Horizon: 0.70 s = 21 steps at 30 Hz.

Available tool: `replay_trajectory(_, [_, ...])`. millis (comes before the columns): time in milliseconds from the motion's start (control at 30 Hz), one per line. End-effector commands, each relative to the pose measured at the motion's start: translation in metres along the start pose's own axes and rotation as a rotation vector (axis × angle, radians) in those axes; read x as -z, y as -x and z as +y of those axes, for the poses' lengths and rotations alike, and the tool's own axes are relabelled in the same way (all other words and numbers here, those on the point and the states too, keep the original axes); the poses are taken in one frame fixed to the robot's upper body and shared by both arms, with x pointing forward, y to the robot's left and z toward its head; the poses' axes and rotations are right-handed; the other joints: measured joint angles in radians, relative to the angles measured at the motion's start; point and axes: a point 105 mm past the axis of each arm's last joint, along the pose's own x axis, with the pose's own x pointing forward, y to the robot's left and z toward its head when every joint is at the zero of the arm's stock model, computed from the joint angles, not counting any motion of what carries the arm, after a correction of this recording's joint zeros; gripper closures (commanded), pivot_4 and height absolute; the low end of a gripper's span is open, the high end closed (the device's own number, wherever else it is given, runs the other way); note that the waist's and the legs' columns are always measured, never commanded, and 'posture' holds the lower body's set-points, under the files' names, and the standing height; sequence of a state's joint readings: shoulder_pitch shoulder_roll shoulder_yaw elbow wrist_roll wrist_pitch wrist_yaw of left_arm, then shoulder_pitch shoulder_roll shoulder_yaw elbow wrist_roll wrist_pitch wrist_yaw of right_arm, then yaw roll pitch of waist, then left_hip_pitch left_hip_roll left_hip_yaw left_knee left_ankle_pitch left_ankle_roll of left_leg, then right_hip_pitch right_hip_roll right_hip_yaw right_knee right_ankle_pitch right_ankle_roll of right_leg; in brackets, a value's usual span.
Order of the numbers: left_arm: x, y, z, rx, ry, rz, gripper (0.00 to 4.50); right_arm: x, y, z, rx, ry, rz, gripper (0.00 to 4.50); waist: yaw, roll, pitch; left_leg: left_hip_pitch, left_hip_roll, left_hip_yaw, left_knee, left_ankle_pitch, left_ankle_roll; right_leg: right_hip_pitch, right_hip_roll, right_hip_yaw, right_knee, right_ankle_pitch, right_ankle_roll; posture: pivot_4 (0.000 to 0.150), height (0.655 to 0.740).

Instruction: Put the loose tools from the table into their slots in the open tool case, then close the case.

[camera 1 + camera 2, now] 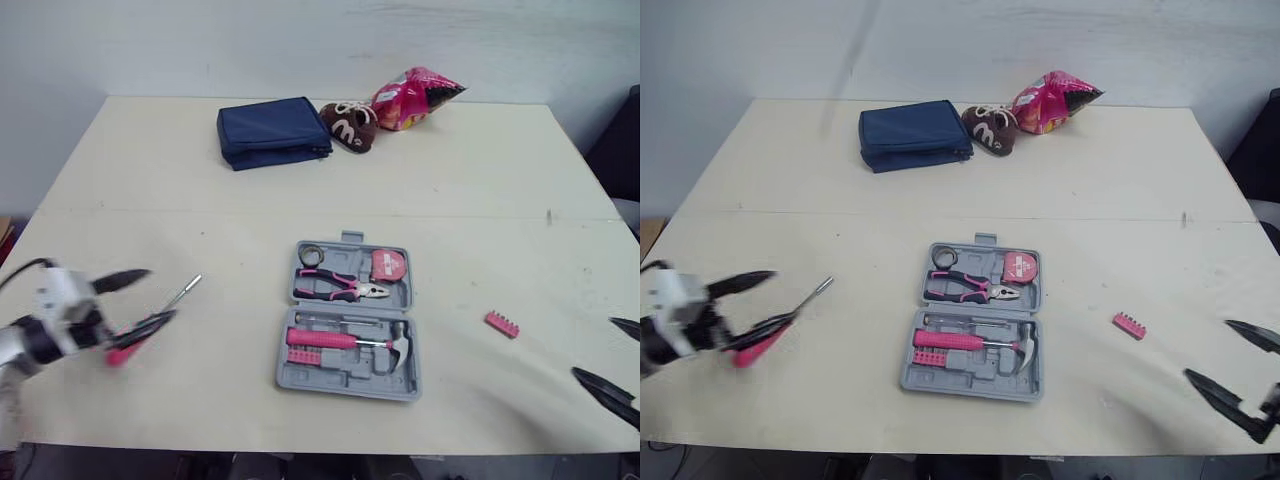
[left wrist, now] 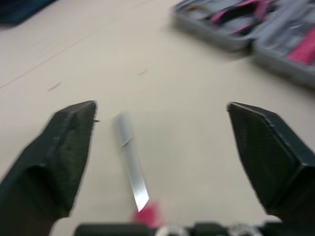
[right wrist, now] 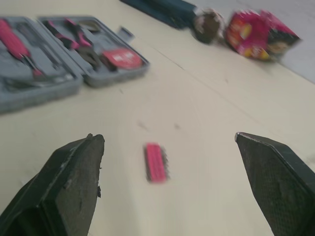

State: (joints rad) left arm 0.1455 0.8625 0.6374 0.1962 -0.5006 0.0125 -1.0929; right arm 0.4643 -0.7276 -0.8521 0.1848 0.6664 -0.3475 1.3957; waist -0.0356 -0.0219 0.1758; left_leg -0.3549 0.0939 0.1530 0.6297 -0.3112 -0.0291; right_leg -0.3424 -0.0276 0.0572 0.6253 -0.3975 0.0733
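Screwdriver [image 1: 183,291], pink-handled, lay loose on the front left of the cream table [image 1: 480,180]. Its steel shaft pointed away toward the middle. The left gripper [image 1: 138,301] hung over it with both black fingers spread wide, and the left wrist view showed the shaft on the tabletop between them, ungripped. At the front right, the right gripper [image 1: 612,357] was also splayed wide and held nothing. A single pink bit strip [image 1: 502,324] lay just beyond it, and in the right wrist view the strip sat between that gripper's fingers. That made two tools outside the case, well apart from each other and one on each side of it.

Between them, near the middle of the table, the one grey tool case [image 1: 336,381] lay open and flat. Its nearer half held one hammer [image 1: 355,342] with a pink grip, lying crosswise, and a pink block just beneath the grip that was too small to identify. The farther half held one pair of pink-handled pliers [image 1: 340,287], one pink tape measure [image 1: 388,265] in the right corner and one small roll [image 1: 310,255] in the left corner.

Three items sat in a row along the far edge: a folded navy pouch [image 1: 272,132], a brown plush object [image 1: 350,125] touching it, and a pink snack bag [image 1: 415,98].
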Motion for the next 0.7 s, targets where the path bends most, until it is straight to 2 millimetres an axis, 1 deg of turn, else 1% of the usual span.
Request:
replay_trajectory(33, [0.014, 0.050, 0.033, -0.232, 0.038, 0.031, 0.11, 0.010, 0.034, -0.020, 0.155, 0.019, 0.085, 0.00, -0.003, 0.000, 0.000, 0.000, 0.000, 0.000, 0.000, -0.001, 0.000, 0.000, 0.000, 0.000, 0.000, 0.000, 0.000, 0.150, 0.7400])
replay_trajectory(67, [0.018, 0.061, 0.038, -0.280, 0.046, 0.041, 0.11, 0.013, 0.040, -0.023, 0.185, 0.013, 0.106, 0.00, -0.006, 0.000, 0.000, 0.000, 0.000, 0.001, 0.000, -0.001, 0.000, 0.000, 0.000, 0.000, 0.000, 0.000, 0.000, 0.150, 0.7400])
replay_trajectory(133, [0.032, 0.083, 0.041, -0.353, 0.068, 0.086, 0.11, 0.019, 0.056, -0.029, 0.264, 0.011, 0.138, 0.00, -0.014, -0.001, 0.001, 0.001, 0.000, 0.000, 0.000, -0.001, -0.001, 0.000, -0.001, 0.000, 0.000, 0.000, -0.001, 0.150, 0.7400])
replay_trajectory(200, [0.042, 0.096, 0.041, -0.386, 0.063, 0.126, 0.11, 0.023, 0.066, -0.031, 0.306, 0.010, 0.163, 0.00, -0.020, -0.001, 0.001, 0.001, 0.000, 0.000, -0.001, -0.002, -0.001, 0.001, -0.001, 0.000, 0.000, 0.000, -0.001, 0.150, 0.7400])
replay_trajectory(267, [0.045, 0.100, 0.041, -0.390, 0.061, 0.143, 0.11, 0.027, 0.071, -0.031, 0.327, 0.008, 0.180, 0.00, -0.021, -0.002, 0.001, 0.002, 0.001, 0.000, -0.001, -0.003, -0.001, 0.001, -0.001, 0.000, 0.001, 0.000, -0.001, 0.150, 0.7400])
replay_trajectory(333, [0.045, 0.098, 0.042, -0.383, 0.058, 0.137, 0.11, 0.028, 0.072, -0.031, 0.332, 0.007, 0.180, 0.00, -0.023, -0.002, 0.001, 0.003, 0.001, 0.000, -0.001, -0.004, -0.002, 0.001, -0.001, 0.000, 0.002, 0.000, -0.001, 0.150, 0.7400])
replay_trajectory(400, [0.039, 0.090, 0.042, -0.352, 0.049, 0.109, 0.11, 0.029, 0.066, -0.029, 0.319, 0.005, 0.164, 0.00, -0.024, -0.003, 0.000, 0.003, 0.001, 0.000, -0.001, -0.004, -0.001, 0.002, -0.001, 0.000, 0.003, 0.000, -0.001, 0.150, 0.7400])
replay_trajectory(533, [0.027, 0.066, 0.033, -0.224, 0.041, 0.062, 0.11, 0.025, 0.041, -0.021, 0.249, -0.025, 0.104, 0.00, -0.024, -0.002, 0.000, 0.004, 0.001, 0.000, -0.001, -0.007, -0.003, 0.002, -0.001, -0.001, 0.005, 0.001, -0.002, 0.150, 0.7400])
replay_trajectory(567, [0.023, 0.059, 0.031, -0.202, 0.029, 0.044, 0.11, 0.022, 0.033, -0.019, 0.229, -0.032, 0.084, 0.00, -0.024, -0.003, 0.000, 0.004, 0.001, 0.000, -0.001, -0.007, -0.003, 0.002, -0.001, -0.001, 0.005, 0.001, -0.002, 0.150, 0.7400])
replay_trajectory(600, [0.015, 0.048, 0.027, -0.162, 0.023, 0.013, 0.11, 0.018, 0.020, -0.015, 0.203, -0.037, 0.055, 0.00, -0.024, -0.002, 0.000, 0.004, 0.001, 0.000, -0.001, -0.007, -0.003, 0.002, -0.001, -0.001, 0.005, 0.001, -0.001, 0.150, 0.7400])
replay_trajectory(667, [0.001, 0.026, 0.016, -0.076, -0.008, -0.035, 0.11, 0.006, -0.005, -0.007, 0.138, -0.055, -0.010, 0.00, -0.024, -0.002, 0.000, 0.003, 0.001, 0.000, 0.000, -0.003, -0.001, 0.001, 0.000, -0.001, 0.006, 0.001, -0.001, 0.150, 0.7400])
replay_trajectory(700, [-0.007, 0.014, 0.009, -0.033, -0.016, -0.057, 0.11, 0.002, -0.016, -0.002, 0.102, -0.073, -0.026, 0.00, -0.025, -0.001, 0.000, 0.003, 0.001, 0.000, 0.000, -0.002, -0.003, 0.001, 0.000, -0.001, 0.006, 0.001, -0.001, 0.150, 0.7400])
